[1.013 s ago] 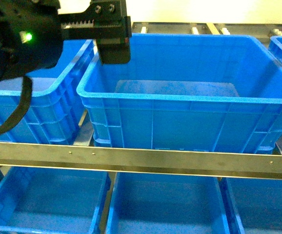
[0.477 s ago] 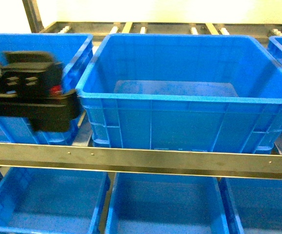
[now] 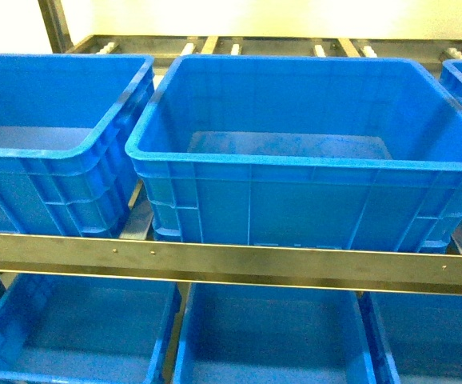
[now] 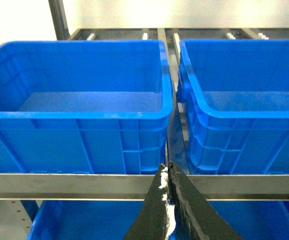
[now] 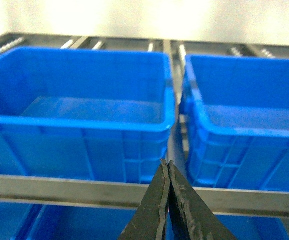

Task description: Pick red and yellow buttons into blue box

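A large blue plastic box (image 3: 307, 152) stands mid-shelf behind a grey metal shelf rail (image 3: 231, 260), showing only bare floor inside. The neighbouring blue plastic crate (image 3: 51, 152) to its left looks equally bare. The red and yellow buttons appear in no view. The left gripper (image 4: 167, 187) and right gripper (image 5: 167, 182) each have black fingers pressed together, gripping nothing.

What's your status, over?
Left gripper shut, empty; right gripper shut, empty. Big blue plastic box on upper shelf, nothing visible inside. Red and yellow buttons not in view. Nothing blocking.
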You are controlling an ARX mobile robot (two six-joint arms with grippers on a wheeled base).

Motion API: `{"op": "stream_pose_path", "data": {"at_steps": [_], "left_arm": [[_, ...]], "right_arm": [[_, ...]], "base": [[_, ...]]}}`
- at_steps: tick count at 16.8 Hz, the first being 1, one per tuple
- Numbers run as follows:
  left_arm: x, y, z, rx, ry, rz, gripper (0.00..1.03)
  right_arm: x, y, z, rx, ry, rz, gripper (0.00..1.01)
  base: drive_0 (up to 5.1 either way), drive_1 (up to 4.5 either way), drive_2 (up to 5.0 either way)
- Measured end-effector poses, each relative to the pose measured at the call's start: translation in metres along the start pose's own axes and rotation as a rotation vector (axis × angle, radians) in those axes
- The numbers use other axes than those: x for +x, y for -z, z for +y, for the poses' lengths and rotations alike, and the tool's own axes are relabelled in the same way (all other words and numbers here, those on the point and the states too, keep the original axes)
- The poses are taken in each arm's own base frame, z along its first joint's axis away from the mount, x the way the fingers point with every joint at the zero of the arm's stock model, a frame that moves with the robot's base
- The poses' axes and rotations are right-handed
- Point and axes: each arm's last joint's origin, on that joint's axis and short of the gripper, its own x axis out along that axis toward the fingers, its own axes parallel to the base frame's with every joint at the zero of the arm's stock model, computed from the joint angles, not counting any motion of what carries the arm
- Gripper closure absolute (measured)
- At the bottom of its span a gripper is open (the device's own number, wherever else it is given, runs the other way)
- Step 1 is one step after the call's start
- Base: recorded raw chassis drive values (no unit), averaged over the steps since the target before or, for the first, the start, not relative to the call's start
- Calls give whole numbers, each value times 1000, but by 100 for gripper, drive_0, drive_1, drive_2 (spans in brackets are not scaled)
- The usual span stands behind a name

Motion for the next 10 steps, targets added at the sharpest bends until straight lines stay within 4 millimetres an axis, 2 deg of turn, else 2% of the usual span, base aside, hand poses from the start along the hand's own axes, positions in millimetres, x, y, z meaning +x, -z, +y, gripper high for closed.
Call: {"op": "stream_pose_path", "data": {"at_steps": [1, 5, 10], "left_arm": [[-4, -5, 3, -5, 5, -29, 101], [-17, -10, 17, -6, 20, -39, 101], [-20, -11, 24, -7, -18, -51, 101]], "right_arm": [[-4, 8, 3, 0, -22, 42, 99], [-17, 1, 2, 0, -11, 17, 99], [-20, 0, 2, 0, -11, 14, 99]], "base": [[0, 0, 0], [0, 0, 0], [0, 0, 0]]}}
